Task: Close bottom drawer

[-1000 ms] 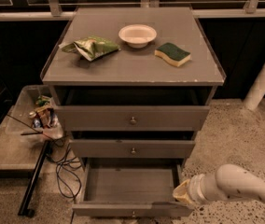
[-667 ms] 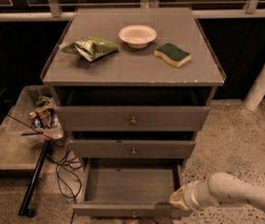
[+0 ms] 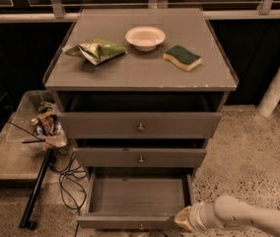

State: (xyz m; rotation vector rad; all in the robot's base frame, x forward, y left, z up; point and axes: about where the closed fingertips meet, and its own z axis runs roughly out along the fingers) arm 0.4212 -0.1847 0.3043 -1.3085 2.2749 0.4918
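Low at the right front corner of the bottom drawer, the hand points left, against or just beside it. I cannot tell whether the hand is open or closed. Its pale arm reaches in nearly level from the lower right. The bottom drawer stands pulled out beneath the middle drawer.

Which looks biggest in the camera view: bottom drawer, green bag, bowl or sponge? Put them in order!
1. bottom drawer, with the end effector at its front right corner
2. green bag
3. bowl and sponge: they look about alike, so no ranking
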